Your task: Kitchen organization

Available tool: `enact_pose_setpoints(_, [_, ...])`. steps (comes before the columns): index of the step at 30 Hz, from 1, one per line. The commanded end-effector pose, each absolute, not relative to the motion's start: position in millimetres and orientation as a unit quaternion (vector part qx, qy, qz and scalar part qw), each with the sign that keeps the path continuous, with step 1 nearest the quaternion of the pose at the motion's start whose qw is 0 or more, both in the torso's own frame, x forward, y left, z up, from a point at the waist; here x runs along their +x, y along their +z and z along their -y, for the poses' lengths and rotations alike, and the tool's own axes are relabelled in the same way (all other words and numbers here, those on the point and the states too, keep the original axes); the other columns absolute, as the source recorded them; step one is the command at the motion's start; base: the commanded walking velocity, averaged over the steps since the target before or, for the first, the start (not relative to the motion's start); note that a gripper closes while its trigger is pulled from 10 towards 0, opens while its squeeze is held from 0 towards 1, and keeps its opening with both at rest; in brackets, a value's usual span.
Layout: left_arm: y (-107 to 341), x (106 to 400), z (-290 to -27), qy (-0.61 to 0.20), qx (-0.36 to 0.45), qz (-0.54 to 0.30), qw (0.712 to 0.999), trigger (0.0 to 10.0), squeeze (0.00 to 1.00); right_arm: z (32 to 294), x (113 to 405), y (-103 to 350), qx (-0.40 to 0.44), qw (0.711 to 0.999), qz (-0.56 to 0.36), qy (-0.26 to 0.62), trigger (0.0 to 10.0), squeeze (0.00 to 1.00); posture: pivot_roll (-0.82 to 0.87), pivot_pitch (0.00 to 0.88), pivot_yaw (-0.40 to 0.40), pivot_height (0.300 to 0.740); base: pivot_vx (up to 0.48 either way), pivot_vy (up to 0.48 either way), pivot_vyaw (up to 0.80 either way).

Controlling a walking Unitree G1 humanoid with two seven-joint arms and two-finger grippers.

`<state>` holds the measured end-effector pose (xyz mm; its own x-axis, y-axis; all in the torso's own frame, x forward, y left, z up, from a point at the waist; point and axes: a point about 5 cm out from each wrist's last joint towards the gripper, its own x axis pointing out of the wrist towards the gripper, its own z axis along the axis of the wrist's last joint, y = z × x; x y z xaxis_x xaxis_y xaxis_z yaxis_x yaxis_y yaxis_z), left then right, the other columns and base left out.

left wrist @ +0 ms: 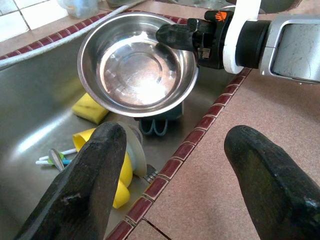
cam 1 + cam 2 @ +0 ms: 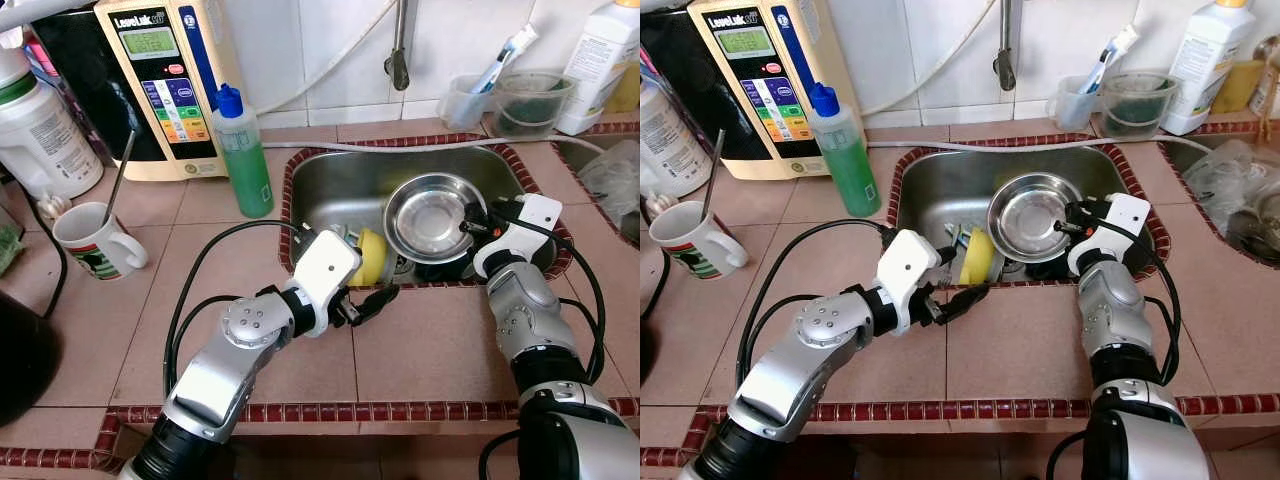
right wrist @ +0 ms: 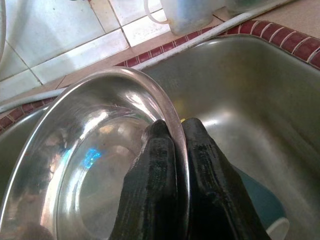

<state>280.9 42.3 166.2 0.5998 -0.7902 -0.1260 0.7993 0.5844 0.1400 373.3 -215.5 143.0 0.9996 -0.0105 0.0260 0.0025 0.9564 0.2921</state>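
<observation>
Tiled bench [image 2: 420, 340] surrounds a sink [image 2: 330, 185]; inside, the right pincer [image 3: 172, 131] pinches the bowl [image 2: 430, 212] by its rim, tilted above other dishes. Thin steel looks light, stiff, slippery; the rim suits gripping; the left pincer [image 2: 372, 300] hovers wide at the sink's edge.

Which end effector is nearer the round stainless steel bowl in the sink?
Right. The right end effector pinches the round stainless steel bowl by its rim; the left end effector hovers open at the sink's front edge, apart from it.

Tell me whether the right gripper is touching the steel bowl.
Touching. The right wrist view shows the right gripper with its two black fingers pinched on the rim of the steel bowl, one inside and one outside.
</observation>
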Motion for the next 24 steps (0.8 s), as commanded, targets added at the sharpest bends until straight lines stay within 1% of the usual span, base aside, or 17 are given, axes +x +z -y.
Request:
enact_pose_setpoints(1, [171.7,282.2,-45.3,-0.438,0.099,-0.017,0.893,10.0,0.0,214.5,375.6,147.4,0.146,0.989,0.016,-0.002,10.0,0.0,-0.06,0.138,0.121,0.74,0.0,0.0,0.0])
enact_pose_setpoints(3, [172.3,282.3,-45.6,-0.434,0.1,-0.021,0.895,10.0,0.0,214.5,376.3,147.6,0.146,0.989,0.013,-0.004,10.0,0.0,-0.06,0.14,0.122,0.74,0.0,0.0,0.0])
enact_pose_setpoints(4, [174.6,284.3,-46.7,-0.426,0.102,-0.017,0.899,10.0,0.0,214.5,377.3,147.6,0.168,0.986,0.013,-0.007,10.0,1.0,-0.04,0.111,0.118,0.74,0.0,0.0,0.0])
enact_pose_setpoints(5, [177.4,286.9,-48.0,-0.417,0.105,-0.01,0.903,10.0,0.0,214.3,378.5,147.7,0.194,0.981,0.014,-0.01,10.0,1.0,-0.04,0.112,0.118,0.74,0.0,0.0,0.0])
enact_pose_setpoints(6, [177.9,287.4,-48.2,-0.416,0.105,-0.008,0.903,10.0,0.0,214.4,378.7,147.8,0.199,0.98,0.014,-0.01,10.0,1.0,-0.04,0.113,0.117,0.74,0.0,0.0,0.0])
enact_pose_setpoints(24, [179.2,288.0,-50.3,-0.409,0.105,-0.001,0.907,10.0,0.0,213.8,379.7,149.9,0.203,0.979,0.021,-0.004,10.0,1.0,-0.04,0.107,0.117,0.74,0.0,0.0,0.0])
